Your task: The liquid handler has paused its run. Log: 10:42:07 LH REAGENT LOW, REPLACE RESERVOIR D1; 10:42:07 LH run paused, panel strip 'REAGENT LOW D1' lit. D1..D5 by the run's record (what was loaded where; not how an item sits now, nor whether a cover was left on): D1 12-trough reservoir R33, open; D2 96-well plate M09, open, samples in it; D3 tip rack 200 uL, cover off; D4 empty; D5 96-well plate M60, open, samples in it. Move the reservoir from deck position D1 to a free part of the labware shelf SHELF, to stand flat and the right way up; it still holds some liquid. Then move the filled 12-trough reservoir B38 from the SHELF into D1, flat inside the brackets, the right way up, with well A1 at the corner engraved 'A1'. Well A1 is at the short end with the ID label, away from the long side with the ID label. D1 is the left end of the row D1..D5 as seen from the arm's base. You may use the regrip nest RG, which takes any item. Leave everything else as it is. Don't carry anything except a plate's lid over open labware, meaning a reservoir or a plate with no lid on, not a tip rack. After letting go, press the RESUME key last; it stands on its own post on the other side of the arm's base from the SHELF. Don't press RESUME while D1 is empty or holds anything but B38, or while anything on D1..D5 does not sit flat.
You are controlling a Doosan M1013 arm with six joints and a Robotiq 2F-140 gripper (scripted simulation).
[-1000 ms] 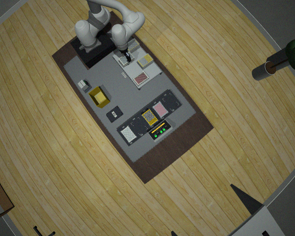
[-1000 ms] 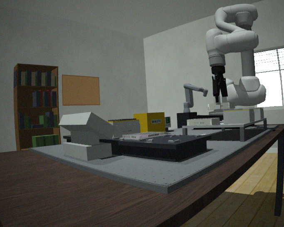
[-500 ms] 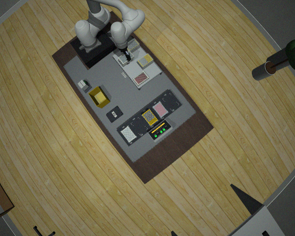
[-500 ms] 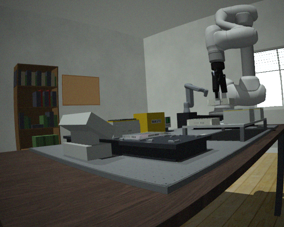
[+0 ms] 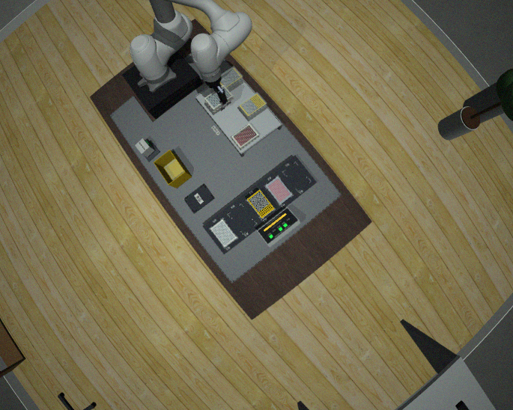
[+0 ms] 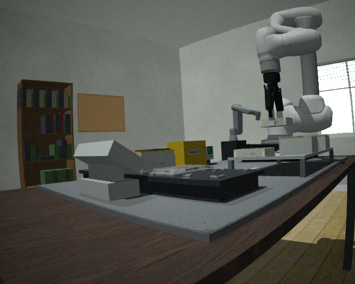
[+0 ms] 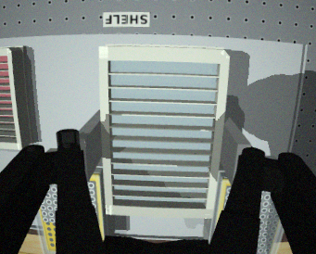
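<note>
My gripper (image 5: 219,99) (image 6: 273,117) (image 7: 161,128) is shut on a white 12-trough reservoir (image 7: 162,127) with pale blue liquid, gripped across its long sides. It hangs level a little above the SHELF (image 6: 281,158) near the arm's base, as the top and exterior views (image 5: 213,101) (image 6: 273,122) show. Its ID label is too small to read. A second reservoir with red liquid (image 5: 245,134) (image 7: 4,96) stands flat on the shelf's far end. Deck position D1 (image 5: 298,176) is empty inside its brackets.
Two yellow-edged tip racks (image 5: 252,105) (image 5: 230,77) stand on the shelf beside the held reservoir. The deck row holds a pink plate (image 5: 277,189), a tip rack (image 5: 260,203) and a white plate (image 5: 223,232). The waste bin (image 5: 172,167), regrip nest (image 5: 201,197) and RESUME post (image 5: 144,147) stand to the left.
</note>
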